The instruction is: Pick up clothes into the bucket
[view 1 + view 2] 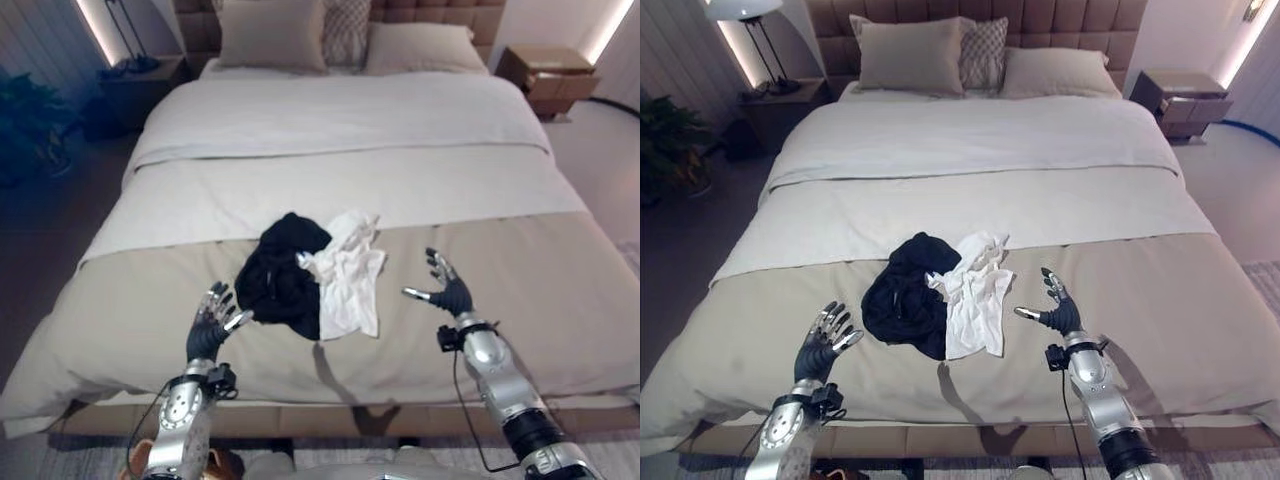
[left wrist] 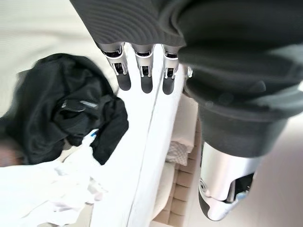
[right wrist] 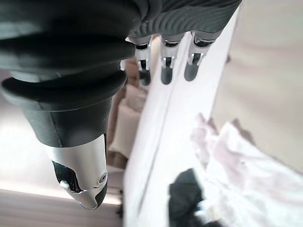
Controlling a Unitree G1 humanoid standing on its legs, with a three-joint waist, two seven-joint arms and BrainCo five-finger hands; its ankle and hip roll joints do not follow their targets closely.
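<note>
We look down on a wide bed [image 1: 200, 345] covered with a beige quilt near its foot and a pale white sheet further up. On the beige part, near the foot edge, lie two crumpled garments touching each other: a black cloth garment [image 1: 280, 275] on the left and a white cloth garment [image 1: 348, 280] on the right, the white one partly overlapping the black along their shared edge.

Our left hand [image 1: 210, 322] hovers just beside the black garment, at its left, fingers straight and fanned out, holding nothing; in its wrist view the dark-tipped fingers [image 2: 143, 78] extend in a loose row with the black cloth past them. Our right hand [image 1: 445, 287] is raised to the right of the white garment, apart from it, fingers straight and spread with the thumb pointing toward the cloth, also holding nothing; its wrist view shows the fingers [image 3: 165, 71] straight, with the white cloth beyond.

At the head of the bed lean two beige pillows [image 1: 910, 55] with a patterned cushion [image 1: 983, 52] between them. A brown bedside cabinet [image 1: 1192, 100] stands to the right of the bed, and a lamp [image 1: 745, 12] at the left.
</note>
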